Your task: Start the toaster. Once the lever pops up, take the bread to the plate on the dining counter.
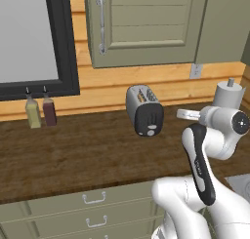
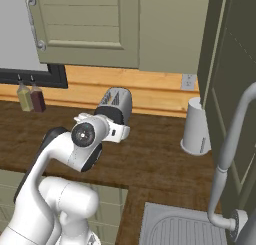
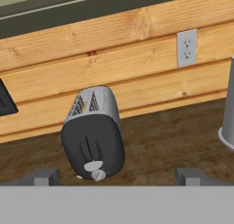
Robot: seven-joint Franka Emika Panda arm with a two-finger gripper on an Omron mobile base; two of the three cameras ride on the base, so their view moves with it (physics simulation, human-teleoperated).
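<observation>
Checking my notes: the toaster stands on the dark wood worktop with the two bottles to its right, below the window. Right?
Not quite. In the left base view the two bottles stand to the left of the toaster, below the window; the toaster does stand on the dark wood worktop.

The toaster (image 1: 144, 109) (image 2: 114, 105) (image 3: 93, 133) is a rounded silver-grey box standing upright on the dark wood worktop, near the plank wall. Its black end panel faces the camera, with the lever (image 3: 93, 166) low in the slot above the knob.
</observation>
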